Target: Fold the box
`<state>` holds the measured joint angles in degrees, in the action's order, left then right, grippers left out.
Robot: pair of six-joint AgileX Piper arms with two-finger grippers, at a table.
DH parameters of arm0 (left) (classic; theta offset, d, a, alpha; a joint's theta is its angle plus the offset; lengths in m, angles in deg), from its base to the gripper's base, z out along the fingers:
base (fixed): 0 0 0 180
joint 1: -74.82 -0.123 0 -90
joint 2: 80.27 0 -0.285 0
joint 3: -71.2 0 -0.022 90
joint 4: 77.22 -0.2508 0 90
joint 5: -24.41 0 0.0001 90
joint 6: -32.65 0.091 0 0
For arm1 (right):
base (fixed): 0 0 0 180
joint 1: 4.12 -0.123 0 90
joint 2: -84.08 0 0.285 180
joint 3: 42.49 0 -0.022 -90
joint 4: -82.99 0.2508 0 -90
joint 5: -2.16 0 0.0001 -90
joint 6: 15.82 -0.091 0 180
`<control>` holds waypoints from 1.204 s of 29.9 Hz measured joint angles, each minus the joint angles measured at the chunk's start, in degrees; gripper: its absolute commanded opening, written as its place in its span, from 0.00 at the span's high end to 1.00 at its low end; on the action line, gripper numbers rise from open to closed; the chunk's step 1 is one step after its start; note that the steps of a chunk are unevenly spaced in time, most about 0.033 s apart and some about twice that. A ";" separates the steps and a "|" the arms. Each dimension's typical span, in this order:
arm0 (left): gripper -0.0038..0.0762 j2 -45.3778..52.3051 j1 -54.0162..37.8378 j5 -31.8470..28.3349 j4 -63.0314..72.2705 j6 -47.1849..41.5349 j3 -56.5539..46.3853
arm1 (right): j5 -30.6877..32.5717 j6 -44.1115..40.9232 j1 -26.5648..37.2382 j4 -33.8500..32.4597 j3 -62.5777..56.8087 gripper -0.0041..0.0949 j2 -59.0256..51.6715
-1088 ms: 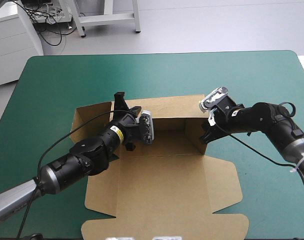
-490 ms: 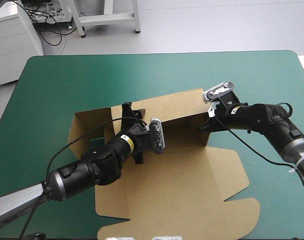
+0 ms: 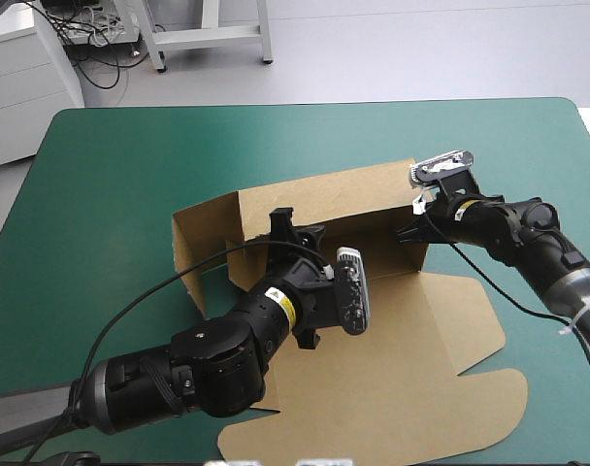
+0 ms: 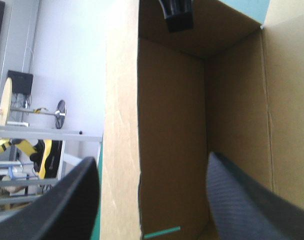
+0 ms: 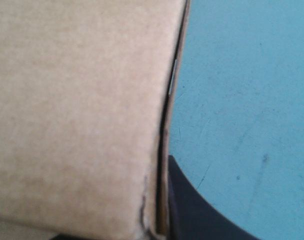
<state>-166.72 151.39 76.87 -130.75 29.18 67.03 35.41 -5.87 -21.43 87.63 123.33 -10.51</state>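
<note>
Lid panel: nearest me in the high view, the flat part of the box (image 3: 402, 369) lay on the teal-green cover (image 3: 120, 165); it spread into the lower right of the frame, rounded corners outward.
Left arm: it entered from the lower left of the high view and reached over the flat board toward the raised walls.
Left gripper (image 3: 295, 231): released; I saw it at the middle of the frame, astride an upright wall of the box.
Left wrist view: the left gripper (image 4: 152, 160) had its black fingers (image 4: 67, 200) well apart in the lower corners; one stood outside the wall's edge, the other inside the tray; I saw neither pressing the board (image 4: 172, 125).
Box: centre of the table, turned askew; walls stood along its far side and at both ends, with the tray open upward.
Right gripper (image 3: 409, 236): clenched on the box at its right-hand end wall, right of centre in the high view.
Right wrist view: the board (image 5: 77, 100) filled the left of the frame; its edge sat tight against one black finger of the right gripper (image 5: 164, 170); the other finger was hidden behind the board; the cover (image 5: 242, 100) filled the right.
</note>
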 measured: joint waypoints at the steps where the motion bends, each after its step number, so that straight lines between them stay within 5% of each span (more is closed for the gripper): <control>1: 0.88 0.00 0.08 1.64 0.10 0.20 1.00 | -0.20 -0.12 0.00 -0.01 0.00 0.98 0.00; 2: 0.99 0.00 0.13 3.74 0.23 0.67 2.02 | -0.62 -0.13 0.00 -0.07 0.00 0.98 0.00; 8: 0.96 0.00 -2.73 9.31 6.04 6.26 8.33 | -1.96 -1.61 -0.07 -0.19 0.00 0.98 0.00; 19: 0.96 0.56 -26.85 11.23 33.66 18.01 22.41 | -1.35 -2.59 -0.07 -0.41 0.00 0.98 0.00; 36: 0.96 19.15 -49.27 12.08 43.86 17.34 13.73 | -0.37 -2.70 -0.07 -0.30 0.00 0.98 0.00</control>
<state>-147.57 102.12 88.96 -86.89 46.52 80.76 35.04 -8.57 -21.50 87.33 123.33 -10.51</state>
